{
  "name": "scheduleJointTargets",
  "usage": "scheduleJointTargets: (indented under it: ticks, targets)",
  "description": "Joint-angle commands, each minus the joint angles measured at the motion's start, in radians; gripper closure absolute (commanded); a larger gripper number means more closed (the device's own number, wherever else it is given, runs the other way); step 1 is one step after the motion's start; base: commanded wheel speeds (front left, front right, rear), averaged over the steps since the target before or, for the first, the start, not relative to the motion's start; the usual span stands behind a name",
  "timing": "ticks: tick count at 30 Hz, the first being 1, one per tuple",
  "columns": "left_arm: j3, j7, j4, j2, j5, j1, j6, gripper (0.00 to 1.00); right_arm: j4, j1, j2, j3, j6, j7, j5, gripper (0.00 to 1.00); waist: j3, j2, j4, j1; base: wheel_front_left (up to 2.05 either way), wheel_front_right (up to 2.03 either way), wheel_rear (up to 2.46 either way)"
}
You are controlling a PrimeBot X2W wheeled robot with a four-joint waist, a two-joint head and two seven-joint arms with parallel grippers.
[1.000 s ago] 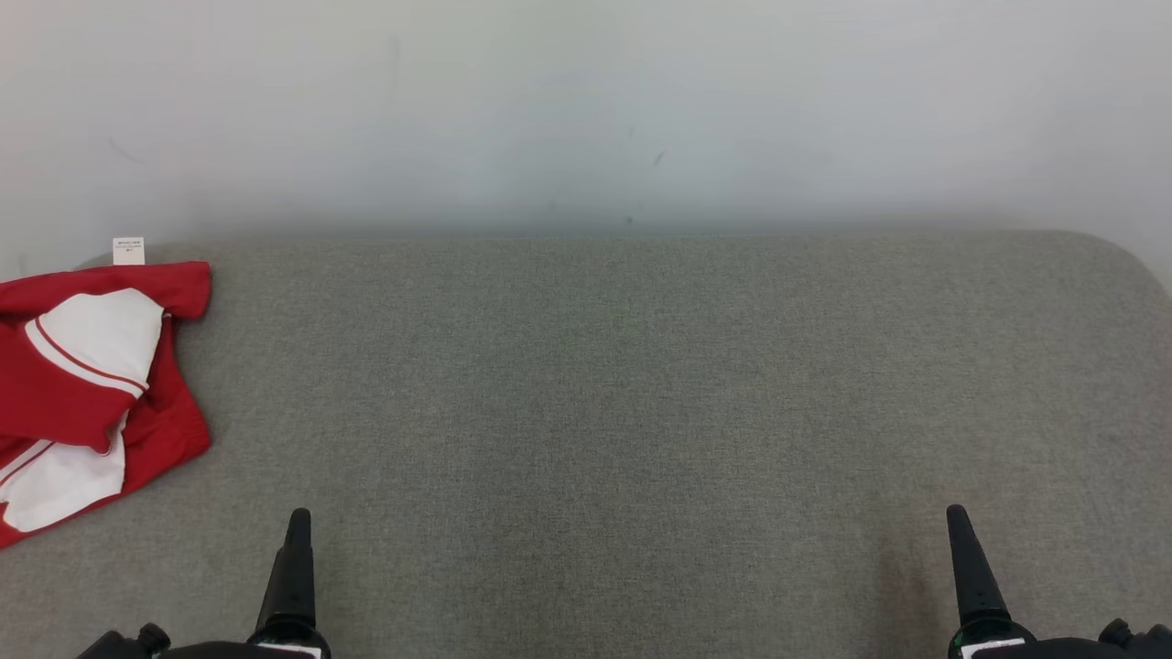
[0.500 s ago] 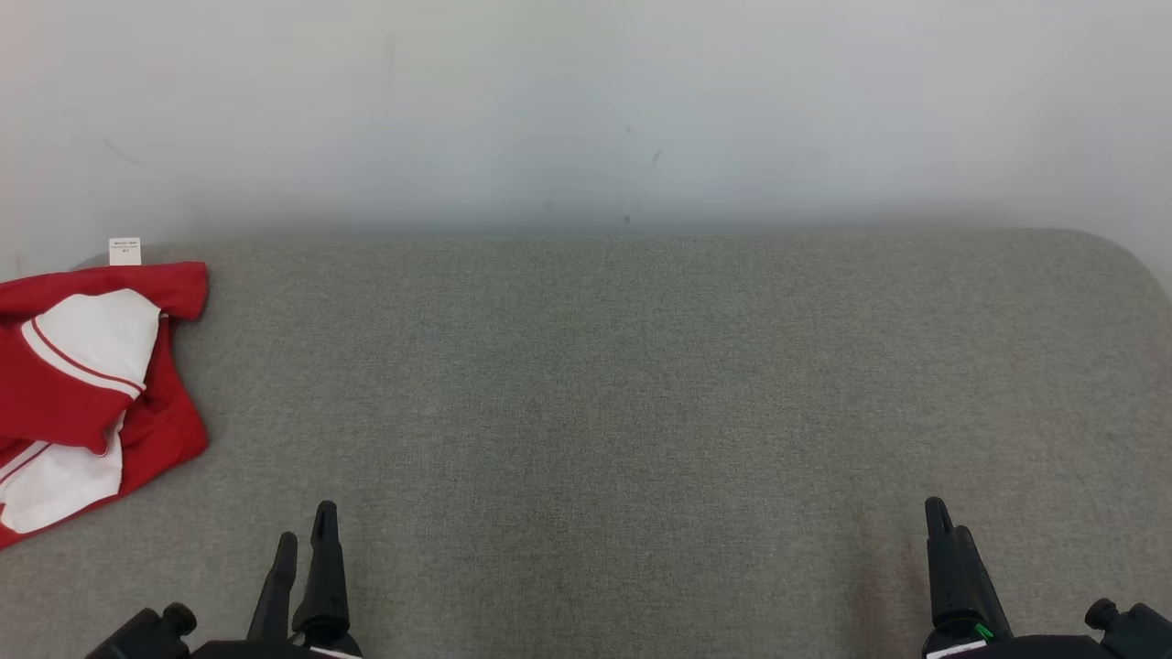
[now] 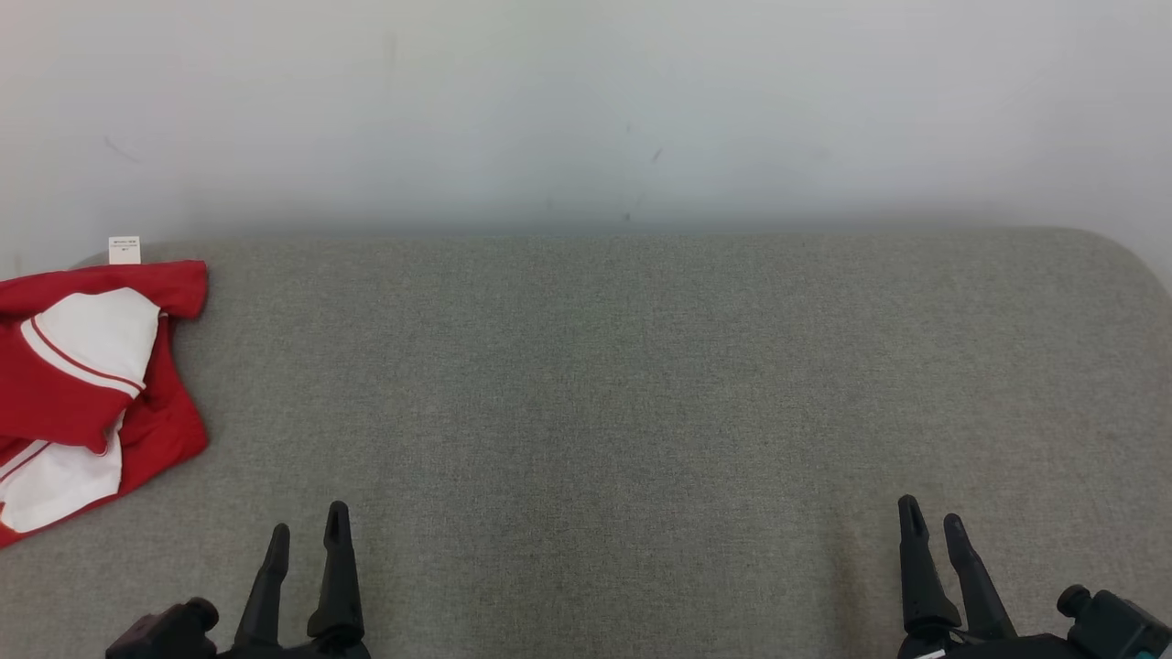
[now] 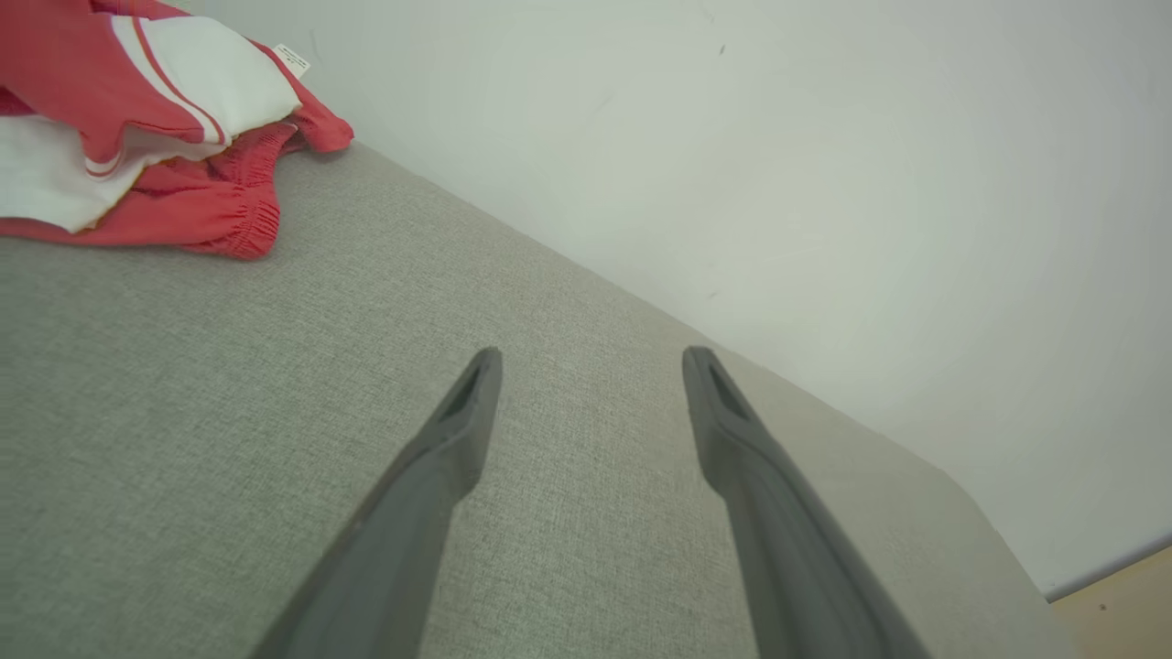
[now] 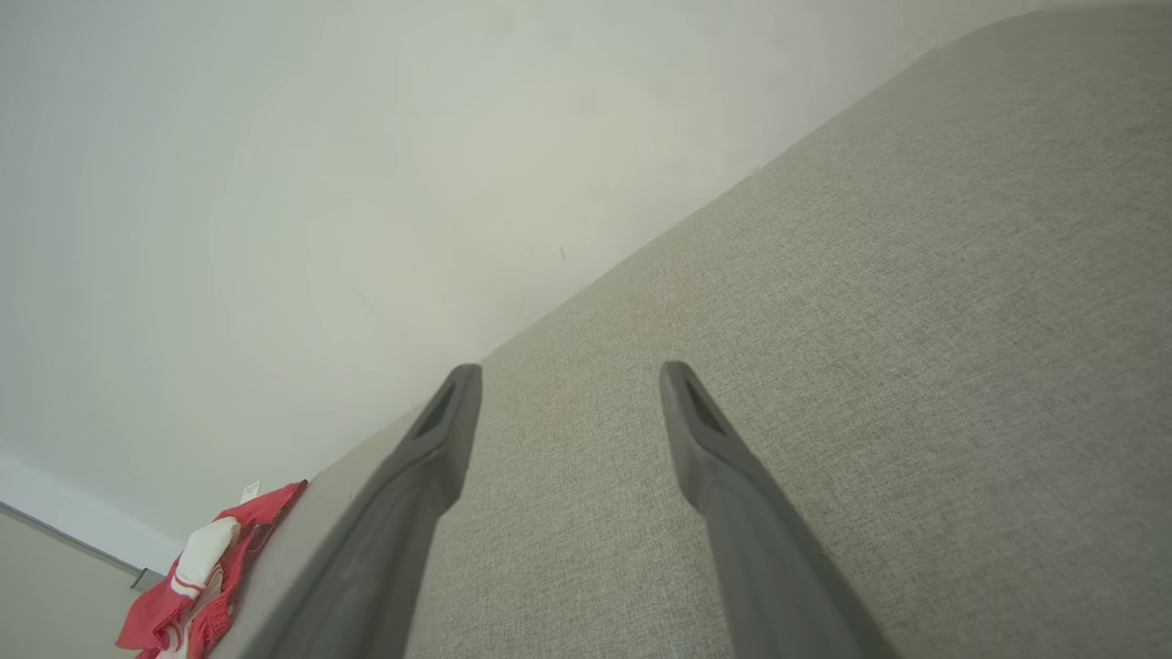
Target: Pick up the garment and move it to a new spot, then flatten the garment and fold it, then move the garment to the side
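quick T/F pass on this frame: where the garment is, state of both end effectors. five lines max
1. The red and white garment lies at the left end of the grey cushion. True.
2. The left end effector is shut on the garment. False: it is open, empty and apart from the garment.
3. The right end effector is open and empty. True.
4. The garment is spread flat mid-cushion. False: it lies in layers at the left end.
5. A white tag sticks out at the garment's far edge. True.
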Motion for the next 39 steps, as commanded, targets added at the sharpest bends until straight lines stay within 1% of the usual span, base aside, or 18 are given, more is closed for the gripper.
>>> scheduleJointTargets:
  ticks: [1,18,35,39]
  targets:
    - [-0.001,-0.010,-0.018,0.007,0.029,-0.002,0.001,0.00,-0.014,-0.007,0.001,0.003,0.004,-0.008,-0.034,0.00,0.000,0.0000,0.000,0.0000,0.00,0.00,0.00]
    - [-0.030,-0.055,-0.059,0.023,0.232,0.026,0.044,0.00,-0.011,-0.005,0.007,0.013,0.004,-0.044,-0.260,0.00,0.000,0.0000,-0.004,0.0000,0.00,0.00,0.00]
    - [-0.054,-0.093,-0.084,0.041,0.377,0.043,0.078,0.00,-0.009,-0.004,0.012,0.021,0.004,-0.074,-0.421,0.00,0.002,0.0000,-0.007,0.0000,0.00,0.00,0.00]
    - [-0.055,-0.101,-0.091,0.044,0.404,0.048,0.071,0.00,-0.009,-0.003,0.013,0.013,0.004,-0.080,-0.446,0.00,0.001,0.0000,-0.007,0.0000,0.00,0.00,0.00]
